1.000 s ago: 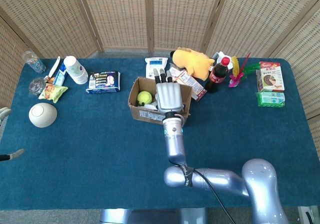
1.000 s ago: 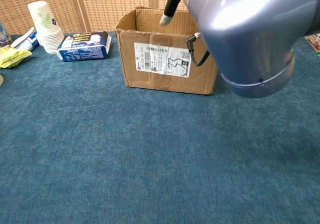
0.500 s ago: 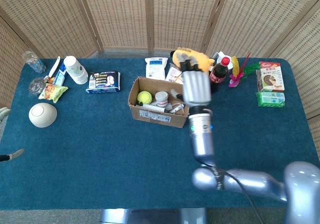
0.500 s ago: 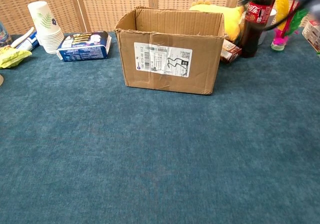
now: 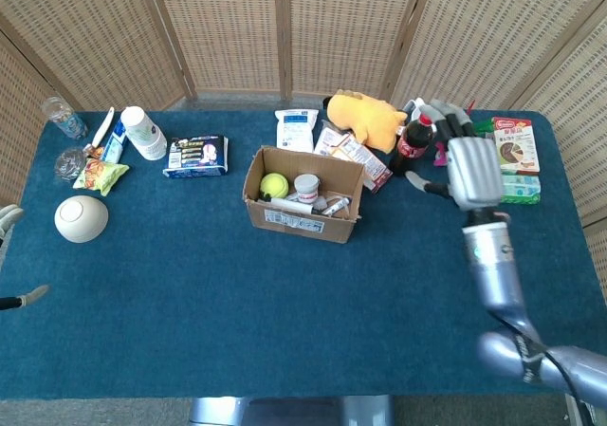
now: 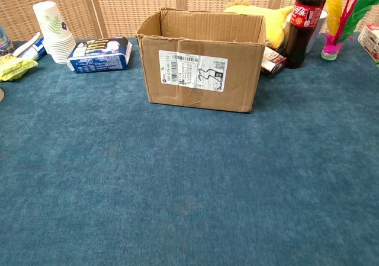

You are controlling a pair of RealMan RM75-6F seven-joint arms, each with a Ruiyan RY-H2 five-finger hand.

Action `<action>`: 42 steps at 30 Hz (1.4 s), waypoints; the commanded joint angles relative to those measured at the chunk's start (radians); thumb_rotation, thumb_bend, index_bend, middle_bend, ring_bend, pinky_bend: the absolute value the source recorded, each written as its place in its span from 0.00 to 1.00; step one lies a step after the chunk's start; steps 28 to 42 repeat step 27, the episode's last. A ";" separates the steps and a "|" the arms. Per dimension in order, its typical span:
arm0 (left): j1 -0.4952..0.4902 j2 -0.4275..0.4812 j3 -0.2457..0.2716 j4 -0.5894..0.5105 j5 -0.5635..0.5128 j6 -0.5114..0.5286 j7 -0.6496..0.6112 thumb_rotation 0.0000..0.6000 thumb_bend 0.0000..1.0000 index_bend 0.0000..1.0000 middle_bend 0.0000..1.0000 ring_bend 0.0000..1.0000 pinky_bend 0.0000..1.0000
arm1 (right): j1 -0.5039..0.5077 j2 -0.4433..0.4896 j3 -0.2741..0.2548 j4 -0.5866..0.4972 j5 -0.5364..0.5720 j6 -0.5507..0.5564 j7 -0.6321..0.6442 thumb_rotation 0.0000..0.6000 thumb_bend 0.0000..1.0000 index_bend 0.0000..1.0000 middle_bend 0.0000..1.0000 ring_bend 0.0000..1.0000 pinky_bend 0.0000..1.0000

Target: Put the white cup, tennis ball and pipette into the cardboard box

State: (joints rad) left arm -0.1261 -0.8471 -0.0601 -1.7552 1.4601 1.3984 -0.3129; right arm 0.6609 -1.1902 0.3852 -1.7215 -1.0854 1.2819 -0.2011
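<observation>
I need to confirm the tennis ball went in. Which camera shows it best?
The head view: it looks down into the cardboard box, where the tennis ball lies at the left end. The chest view shows only the box's outer front wall, so the ball is hidden there.

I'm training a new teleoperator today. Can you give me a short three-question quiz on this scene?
1. True or false: the tennis ball lies inside the cardboard box.
2. Which object stands nearest the right hand? A) cola bottle B) white bowl C) paper cups
3. Fill in: the right hand holds ____.

Key: 1 true; 2 A; 3 nothing.
</observation>
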 commanded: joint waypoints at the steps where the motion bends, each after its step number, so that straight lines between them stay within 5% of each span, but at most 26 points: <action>1: 0.010 -0.005 0.003 0.001 0.014 0.022 0.011 1.00 0.04 0.00 0.00 0.00 0.09 | -0.155 0.104 -0.124 0.053 -0.212 0.062 0.177 1.00 0.00 0.18 0.15 0.12 0.47; 9: 0.042 -0.027 0.015 0.001 0.049 0.090 0.063 1.00 0.04 0.00 0.00 0.00 0.09 | -0.309 0.119 -0.220 0.179 -0.332 0.202 0.340 1.00 0.00 0.20 0.16 0.11 0.38; 17: 0.114 -0.119 0.017 0.085 0.085 0.244 0.092 1.00 0.04 0.00 0.00 0.00 0.08 | -0.459 0.127 -0.308 0.176 -0.356 0.308 0.238 1.00 0.00 0.19 0.11 0.02 0.19; 27: 0.159 -0.170 0.035 0.146 0.072 0.275 0.082 1.00 0.04 0.00 0.00 0.00 0.07 | -0.566 0.102 -0.326 0.135 -0.337 0.402 0.158 1.00 0.00 0.18 0.03 0.00 0.06; 42: 0.159 -0.170 0.035 0.146 0.072 0.275 0.082 1.00 0.04 0.00 0.00 0.00 0.07 | -0.566 0.102 -0.326 0.135 -0.337 0.402 0.158 1.00 0.00 0.18 0.03 0.00 0.06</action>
